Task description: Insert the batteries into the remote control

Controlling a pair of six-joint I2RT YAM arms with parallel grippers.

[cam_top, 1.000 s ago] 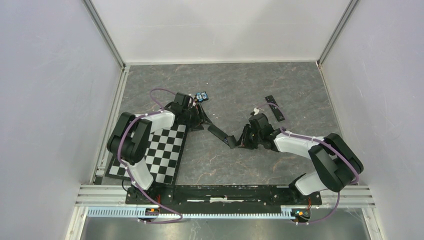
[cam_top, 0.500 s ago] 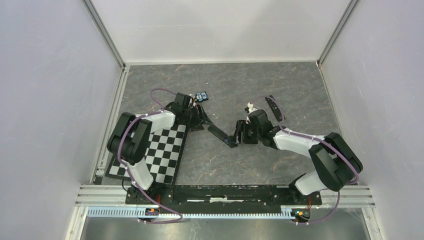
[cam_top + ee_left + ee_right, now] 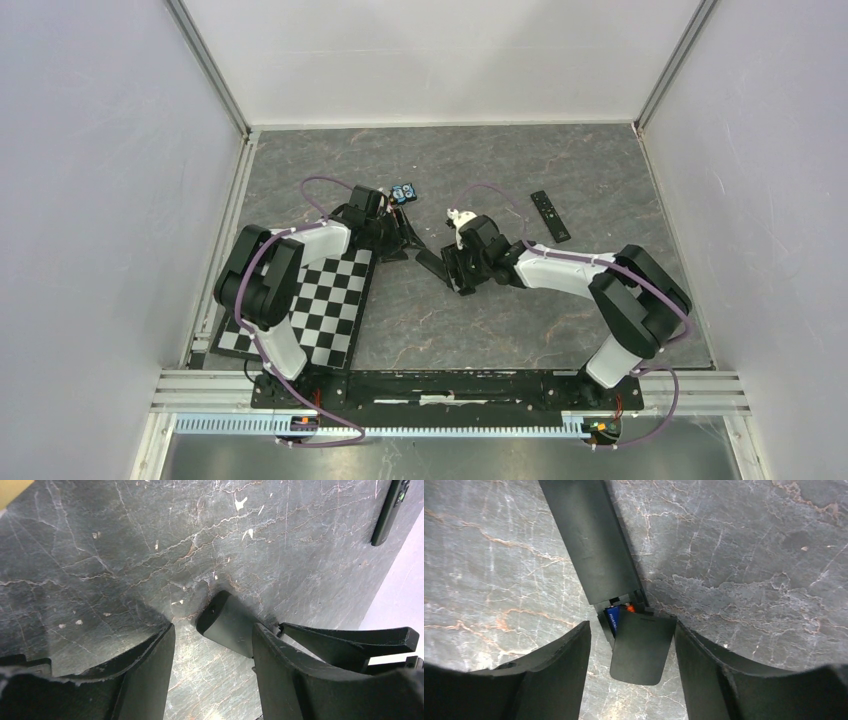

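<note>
Plainly the right claw (image 3: pixel 630 627) hangs spread over the near end of the long black plastic remote control (image 3: pixel 591 545), its loose black battery cover (image 3: pixel 640 650) between the fingers, blue and orange-red batteries (image 3: pixel 612 617) peeking from the bay. The remote's long axis runs away from it toward the left claw (image 3: pixel 214 630), likewise released, straddling the far end.

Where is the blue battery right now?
In the right wrist view, the blue battery sits in the open end of the remote control, partly under the battery cover, between the fingers of the right gripper.
</note>
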